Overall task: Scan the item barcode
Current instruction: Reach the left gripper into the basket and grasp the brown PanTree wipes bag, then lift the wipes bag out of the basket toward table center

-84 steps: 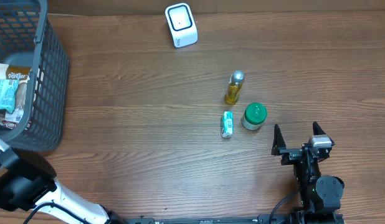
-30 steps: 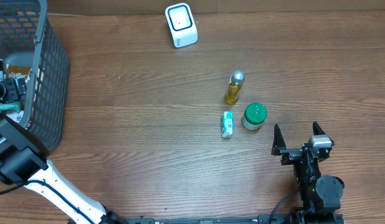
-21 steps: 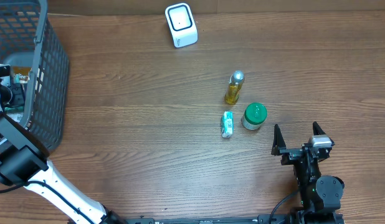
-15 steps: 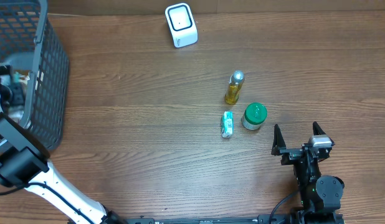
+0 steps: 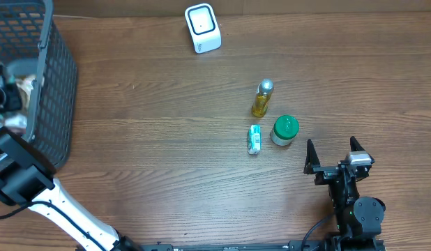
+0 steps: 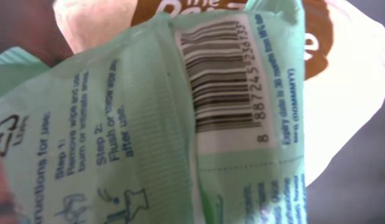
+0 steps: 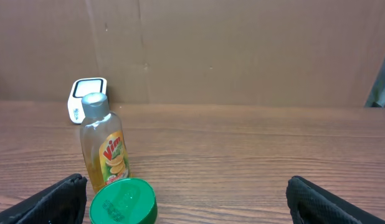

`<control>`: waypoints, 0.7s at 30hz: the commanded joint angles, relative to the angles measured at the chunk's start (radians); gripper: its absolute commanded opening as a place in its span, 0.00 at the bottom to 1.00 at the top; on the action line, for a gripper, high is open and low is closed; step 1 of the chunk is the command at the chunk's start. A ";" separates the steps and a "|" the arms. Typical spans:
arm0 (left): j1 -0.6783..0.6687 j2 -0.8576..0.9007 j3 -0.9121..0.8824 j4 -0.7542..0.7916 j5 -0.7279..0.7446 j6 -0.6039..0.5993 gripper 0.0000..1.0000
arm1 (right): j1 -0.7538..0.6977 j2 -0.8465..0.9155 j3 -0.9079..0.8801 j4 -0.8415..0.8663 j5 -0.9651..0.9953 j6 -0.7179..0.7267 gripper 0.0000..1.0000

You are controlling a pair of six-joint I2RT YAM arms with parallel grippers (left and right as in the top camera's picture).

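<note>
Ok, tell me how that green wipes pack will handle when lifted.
The pack will probably flop: its film is creased and folded. Its smooth film may slip in a grip. The barcode sits on a bent panel, so it may curl when lifted.

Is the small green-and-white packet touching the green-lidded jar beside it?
Apart. The overhead view shows a strip of bare table between the small green-and-white packet and the green-lidded jar.

Matt, wood-grained table (image 5: 167,174). At nine o'clock, a dark plastic mesh basket (image 5: 55,90). Crinkled, glossy green film packet (image 6: 118,124). Clear glossy plastic bottle (image 7: 104,149) with a silvery cap (image 7: 95,102).
</note>
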 commanded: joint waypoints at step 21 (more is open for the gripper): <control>-0.328 -0.476 0.359 -0.276 0.188 -0.285 0.31 | 0.006 -0.006 -0.011 0.007 -0.003 -0.003 1.00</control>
